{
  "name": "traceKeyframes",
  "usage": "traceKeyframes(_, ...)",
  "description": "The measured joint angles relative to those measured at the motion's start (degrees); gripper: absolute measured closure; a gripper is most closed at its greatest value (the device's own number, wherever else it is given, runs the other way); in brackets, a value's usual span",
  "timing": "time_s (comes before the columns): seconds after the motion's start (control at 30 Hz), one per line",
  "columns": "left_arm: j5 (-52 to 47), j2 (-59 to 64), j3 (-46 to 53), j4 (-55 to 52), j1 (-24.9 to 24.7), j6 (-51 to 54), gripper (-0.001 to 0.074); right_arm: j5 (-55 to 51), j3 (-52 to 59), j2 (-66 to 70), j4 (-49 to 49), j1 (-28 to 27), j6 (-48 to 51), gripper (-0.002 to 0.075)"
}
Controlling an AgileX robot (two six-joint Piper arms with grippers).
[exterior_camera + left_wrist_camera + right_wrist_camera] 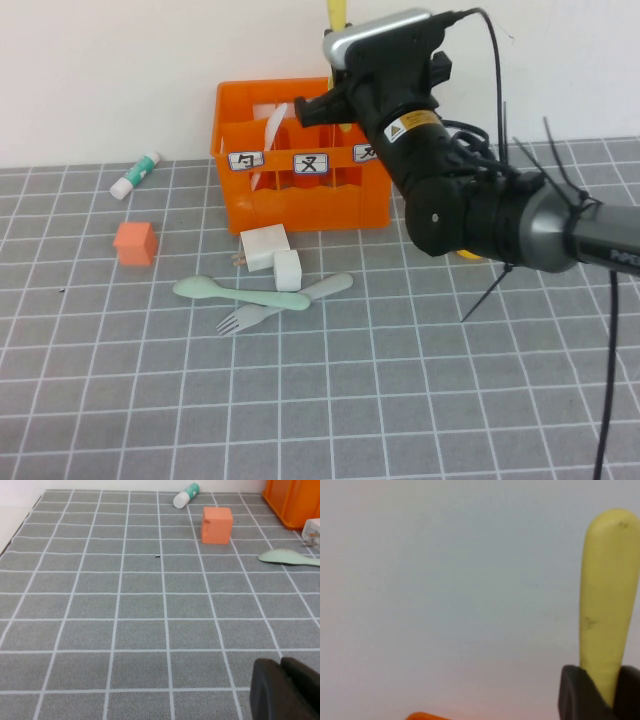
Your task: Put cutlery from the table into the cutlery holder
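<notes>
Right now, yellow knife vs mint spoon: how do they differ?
The yellow knife is off the table, clamped upright in the right gripper above the orange cutlery holder; the mint spoon lies flat on the table, lying across the fork. The knife is pale yellow, the spoon mint green. Both are slim plastic utensils. The left gripper hangs low over the table, away from both.

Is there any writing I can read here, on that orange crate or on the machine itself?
"勺": left white label on the orange cutlery holder.
"叉": middle label.
Third label: partly hidden behind the right arm, but it looks like "刀".
Yellow warning sticker on the right arm: print too small to read.
White-and-green tube: no legible text.
The right hand grips the yellow knife; the left hand is parked low.
</notes>
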State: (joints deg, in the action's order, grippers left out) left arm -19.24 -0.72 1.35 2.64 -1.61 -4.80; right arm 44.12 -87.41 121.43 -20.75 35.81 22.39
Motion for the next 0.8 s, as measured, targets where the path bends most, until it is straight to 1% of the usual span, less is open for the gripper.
traceKeyframes(0.17,0.0,0.0,0.0,0.1,0.0,0.0,0.0736,-0.2,-0.5,1.8,0.8,-0.6,1.8,0.0595)
traceKeyframes(0.23,0.0,0.0,0.0,0.1,0.0,0.0,0.0736,-0.8,-0.6,1.8,0.9,-0.8,1.9,0.0573)
traceKeyframes(0.4,0.0,0.0,0.0,0.1,0.0,-0.1,0.0736,-1.4,-0.6,1.8,0.9,-1.0,2.2,0.0447)
traceKeyframes(0.47,0.0,0.0,0.0,0.1,0.0,-0.1,0.0736,-3.2,-0.6,1.1,0.9,-1.0,2.2,0.0421)
traceKeyframes(0.67,0.0,0.0,0.0,0.1,0.0,-0.1,0.0736,-12.5,1.1,-5.8,1.2,-1.1,2.2,0.0407)
traceKeyframes(0.8,0.0,0.0,0.0,0.1,0.0,-0.1,0.0736,-14.2,8.7,-13.6,1.3,-1.1,1.1,0.0415)
